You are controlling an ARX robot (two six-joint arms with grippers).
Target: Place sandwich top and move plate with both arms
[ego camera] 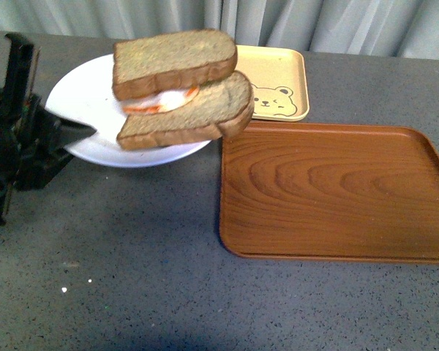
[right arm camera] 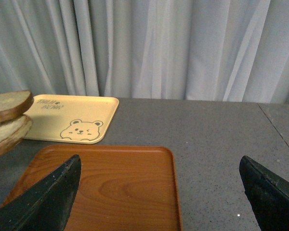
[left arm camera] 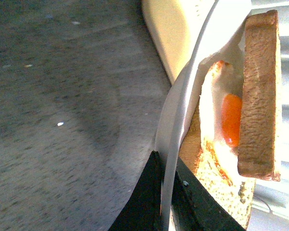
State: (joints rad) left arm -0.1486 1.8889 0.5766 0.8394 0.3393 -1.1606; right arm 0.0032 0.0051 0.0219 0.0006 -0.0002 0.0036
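Note:
The white plate (ego camera: 80, 102) is at the left of the front view, with a sandwich on it. The sandwich top (ego camera: 173, 60), a speckled brown-crusted slice, lies on orange and white filling over the tanner bottom slice (ego camera: 194, 111). My left gripper (ego camera: 77, 130) is shut on the plate's near-left rim. In the left wrist view the black fingers (left arm camera: 144, 202) pinch the white rim (left arm camera: 172, 130), with the sandwich top (left arm camera: 260, 96) beyond. My right gripper (right arm camera: 161, 192) is open and empty over the brown wooden tray (right arm camera: 111, 187); it is not in the front view.
The brown wooden tray (ego camera: 336, 190) lies to the right of the plate. The pale yellow bear-print tray (ego camera: 278, 84) sits behind, near the curtain. Grey tabletop lies in front of the plate and the trays.

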